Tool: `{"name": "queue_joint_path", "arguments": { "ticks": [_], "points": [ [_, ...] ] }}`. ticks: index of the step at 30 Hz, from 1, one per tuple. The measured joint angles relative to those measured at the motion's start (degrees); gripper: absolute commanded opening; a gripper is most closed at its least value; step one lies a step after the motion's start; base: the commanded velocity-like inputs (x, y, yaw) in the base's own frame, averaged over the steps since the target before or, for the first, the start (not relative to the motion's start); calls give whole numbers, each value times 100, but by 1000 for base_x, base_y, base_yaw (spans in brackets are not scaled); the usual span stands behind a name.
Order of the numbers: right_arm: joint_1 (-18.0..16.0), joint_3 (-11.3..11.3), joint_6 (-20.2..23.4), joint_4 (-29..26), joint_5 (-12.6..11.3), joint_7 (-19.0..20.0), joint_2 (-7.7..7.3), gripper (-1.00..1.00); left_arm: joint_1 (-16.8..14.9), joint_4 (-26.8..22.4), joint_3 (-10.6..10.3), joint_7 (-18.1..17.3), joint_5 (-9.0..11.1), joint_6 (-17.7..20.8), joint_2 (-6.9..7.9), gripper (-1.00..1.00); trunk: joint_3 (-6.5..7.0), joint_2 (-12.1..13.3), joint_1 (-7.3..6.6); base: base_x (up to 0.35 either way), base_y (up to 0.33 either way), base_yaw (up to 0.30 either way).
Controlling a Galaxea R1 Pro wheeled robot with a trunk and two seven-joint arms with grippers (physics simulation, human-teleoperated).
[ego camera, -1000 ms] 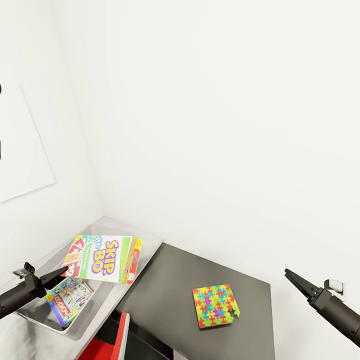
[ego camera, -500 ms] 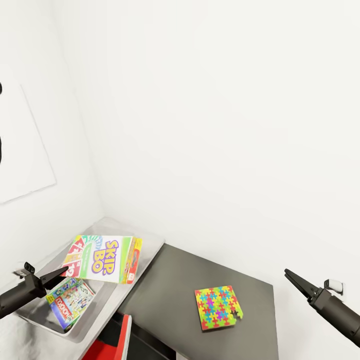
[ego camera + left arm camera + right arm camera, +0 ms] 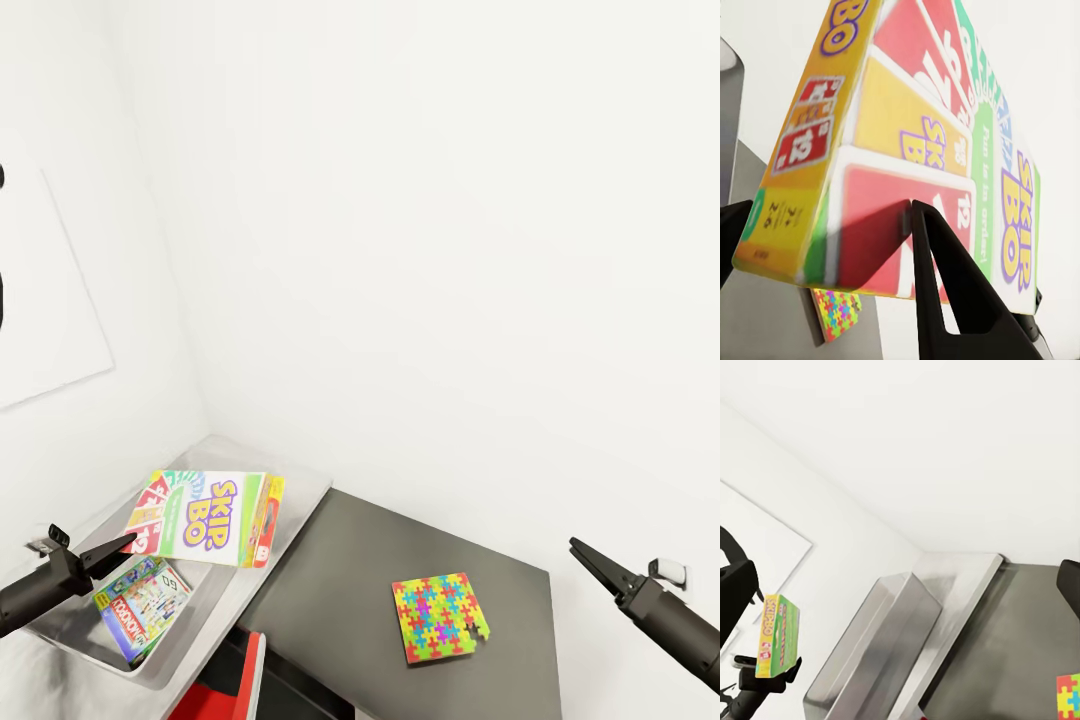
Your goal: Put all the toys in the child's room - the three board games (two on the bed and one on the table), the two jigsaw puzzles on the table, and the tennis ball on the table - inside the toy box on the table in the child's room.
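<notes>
One game box already in toy box (image 3: 205, 615), flat on bottom. Left pincer (image 3: 118, 546) clamped on Skip-Bo box (image 3: 205, 517), hanging tilted over bin. I'd level it, lower, then let go so it stacks flat. Puzzle (image 3: 440, 615) lies on dark table (image 3: 340, 560), well apart from right pincer (image 3: 580, 550), which is wide open, holding nothing.

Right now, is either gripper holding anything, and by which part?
The left gripper holds the Skip-Bo box, pinched at its corner edge nearest the arm, over the grey bin. The right gripper is wide open and holds nothing.
</notes>
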Motion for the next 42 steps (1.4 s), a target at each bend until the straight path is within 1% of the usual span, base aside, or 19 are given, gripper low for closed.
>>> {"name": "queue_joint_path", "arguments": {
  "ticks": [5,8,11,14,17,18,19,20,23,26,29,34,36,37,38,39,40,41,42],
  "points": [
    [0,10,-1,0,3,0,1,100,0,-3,7,0,-2,14,0,-100,0,0,0,0,0,0],
    [-1,12,-7,0,17,-1,1,100,-1,-5,11,0,-4,107,0,-100,0,0,0,0,0,0],
    [1,14,-9,0,36,-1,3,100,-2,-7,9,0,-20,424,0,-100,0,0,0,0,0,0],
    [0,12,-10,0,36,-1,2,100,-1,-7,5,1,-45,588,0,-100,0,0,0,0,0,0],
    [1,13,-10,0,38,-1,0,100,-7,-15,6,1,-61,654,-4,-100,0,0,0,0,0,0],
    [-1,13,-10,0,41,-1,0,100,-7,-18,5,62,-72,661,-5,-100,0,0,0,0,0,0],
    [0,13,-10,0,45,-1,1,100,-8,-25,7,250,-92,669,-4,-100,0,0,0,0,0,0],
    [-1,13,-10,0,49,-1,1,100,-12,-42,15,546,-96,668,-3,-100,-1,0,0,0,0,0],
    [-3,13,-10,0,52,-1,1,100,-31,-309,125,944,-31,701,-24,-100,0,0,0,0,0,0],
    [0,13,-10,0,53,-1,1,100,-35,-726,327,1121,-23,876,-54,-100,0,0,0,0,0,0],
    [0,13,-10,0,51,-1,1,100,-36,-1143,581,1293,-22,1081,-66,-100,0,0,0,0,0,0],
    [-1,13,-10,0,45,-1,1,100,-50,-1357,728,1622,-23,1134,-109,-100,0,0,0,0,0,0],
    [0,13,-10,0,40,-1,1,100,-60,-1427,843,1753,1,1146,-170,-100,0,0,0,0,0,0],
    [-1,13,-10,0,36,-1,1,100,-64,-1504,947,1822,11,1151,-244,-100,0,0,0,0,0,0],
    [0,13,-8,0,32,-1,1,100,-66,-1634,1057,1894,19,1154,-358,-100,0,0,0,0,0,0],
    [-1,13,-7,0,29,-1,1,100,-67,-1844,1175,1983,32,1160,-510,-100,0,0,0,0,0,0],
    [0,13,-8,0,25,-1,1,100,-68,-2132,1326,2079,44,1167,-706,-100,0,0,0,0,0,0],
    [1,13,-9,0,23,-1,1,100,-69,-2301,1430,2132,39,1163,-828,-100,0,0,0,0,0,0],
    [0,13,-7,0,22,-1,1,100,-69,-2644,1678,2235,38,1163,-1095,-100,0,0,0,0,0,0]
  ]
}}
